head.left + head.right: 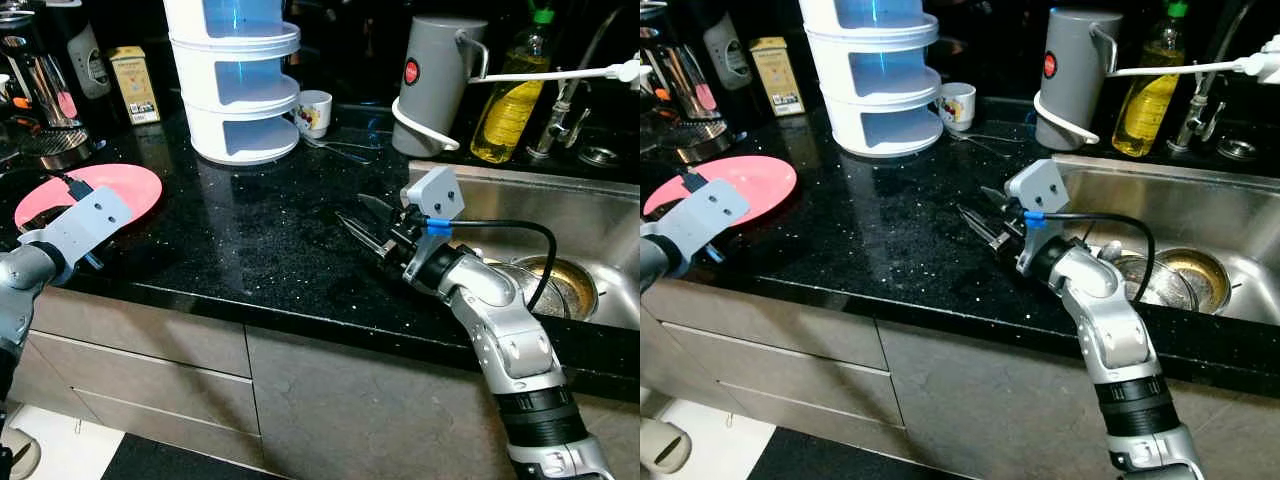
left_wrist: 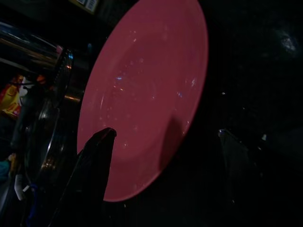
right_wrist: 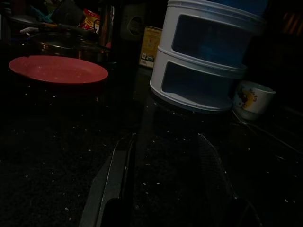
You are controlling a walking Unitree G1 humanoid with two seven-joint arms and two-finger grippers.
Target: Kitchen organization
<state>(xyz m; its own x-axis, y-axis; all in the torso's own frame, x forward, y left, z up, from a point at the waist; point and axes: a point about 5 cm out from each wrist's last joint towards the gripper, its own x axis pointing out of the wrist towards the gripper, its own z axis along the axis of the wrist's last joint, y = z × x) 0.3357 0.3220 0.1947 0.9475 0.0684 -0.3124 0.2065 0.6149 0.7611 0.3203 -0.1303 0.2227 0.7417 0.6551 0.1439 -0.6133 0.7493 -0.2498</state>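
A pink plate (image 1: 120, 188) lies flat on the black counter (image 1: 260, 240) at the left. My left arm's grey wrist (image 1: 85, 222) hovers at the plate's near edge. My left gripper (image 2: 165, 158) is open there, one finger (image 2: 94, 165) over the plate's rim and the other past its edge, over the counter. My right gripper (image 1: 353, 214) is open and empty, low over the bare counter just left of the sink (image 1: 600, 215), pointing toward the plate. A white cup (image 1: 315, 112) stands behind it, with a fork (image 1: 340, 148) lying beside the cup.
A white tiered rack (image 1: 235, 80) stands at the back centre, with a yellow box (image 1: 135, 85) and a coffee machine (image 1: 40, 90) to its left. Near the sink stand a grey jug (image 1: 435, 85) and a dish soap bottle (image 1: 510, 100). The counter's front edge drops to drawers (image 1: 150, 340).
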